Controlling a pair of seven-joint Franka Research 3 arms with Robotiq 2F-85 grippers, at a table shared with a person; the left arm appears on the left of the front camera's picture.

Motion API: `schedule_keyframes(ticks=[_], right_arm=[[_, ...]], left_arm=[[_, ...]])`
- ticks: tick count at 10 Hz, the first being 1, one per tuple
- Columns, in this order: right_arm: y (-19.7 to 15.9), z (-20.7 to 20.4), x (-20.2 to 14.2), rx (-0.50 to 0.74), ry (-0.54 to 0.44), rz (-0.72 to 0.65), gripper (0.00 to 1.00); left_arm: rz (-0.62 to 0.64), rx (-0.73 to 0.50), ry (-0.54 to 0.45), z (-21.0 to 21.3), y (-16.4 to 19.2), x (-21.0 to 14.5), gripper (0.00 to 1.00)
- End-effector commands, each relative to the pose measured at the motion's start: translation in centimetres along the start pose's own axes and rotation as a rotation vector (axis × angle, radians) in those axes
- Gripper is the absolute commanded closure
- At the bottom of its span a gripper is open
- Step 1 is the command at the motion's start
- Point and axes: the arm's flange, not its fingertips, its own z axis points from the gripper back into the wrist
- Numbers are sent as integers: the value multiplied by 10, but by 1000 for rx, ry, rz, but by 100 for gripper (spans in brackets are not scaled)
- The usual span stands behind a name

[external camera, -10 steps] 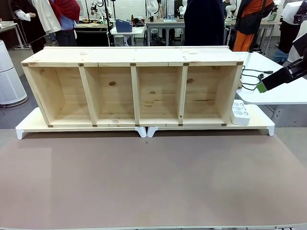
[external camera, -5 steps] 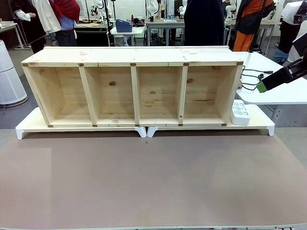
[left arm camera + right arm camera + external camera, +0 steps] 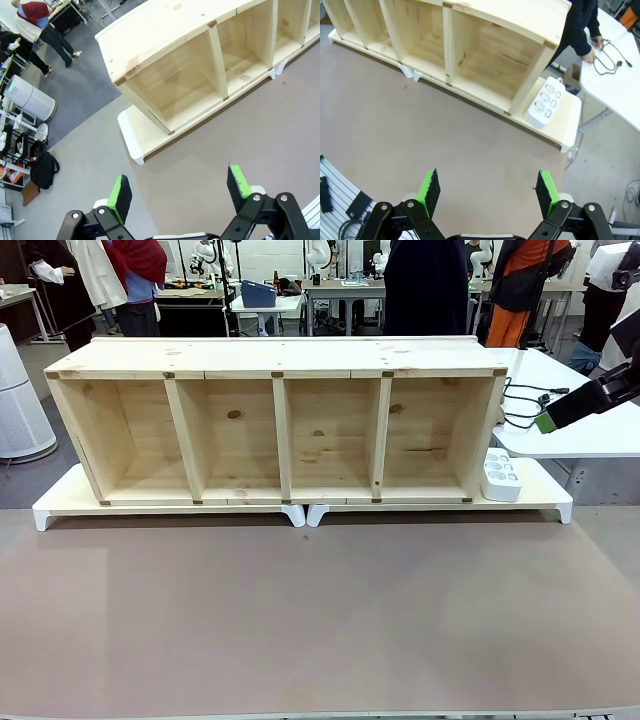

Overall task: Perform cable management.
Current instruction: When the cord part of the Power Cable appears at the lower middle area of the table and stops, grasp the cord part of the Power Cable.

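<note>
Nothing moved: cable [image 3: 545,397] stays on side table [image 3: 590,443] (far right); left fingers [image 3: 119,194] and right fingers [image 3: 429,186] spread wide.

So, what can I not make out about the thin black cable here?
Front view: the thin glossy black cable on the white table is tiny; the corner of the light wooden shelf may hide its left part.
Right wrist view: a person's hand lies at the cable; whether it grips it is too small to tell.
Shelf's back: hidden by the shelf itself.

Power strip [image 3: 501,476] right of shelf [image 3: 275,360], cable [image 3: 543,396] beyond
</note>
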Motion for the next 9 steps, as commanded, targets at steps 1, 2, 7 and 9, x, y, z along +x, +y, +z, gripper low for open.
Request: schedule_keyframes(ticks=[1, 2, 7, 9], right_arm=[[0, -1, 0, 0, 3, -1, 0], [0, -1, 0, 0, 3, -1, 0], [0, -1, 0, 0, 3, -1, 0], [0, -1, 0, 0, 3, -1, 0]], left_arm=[[-1, 2, -2, 1, 0, 0, 0], [-1, 2, -2, 1, 0, 0, 0], [-1, 2, -2, 1, 0, 0, 0], [-1, 2, -2, 1, 0, 0, 0]])
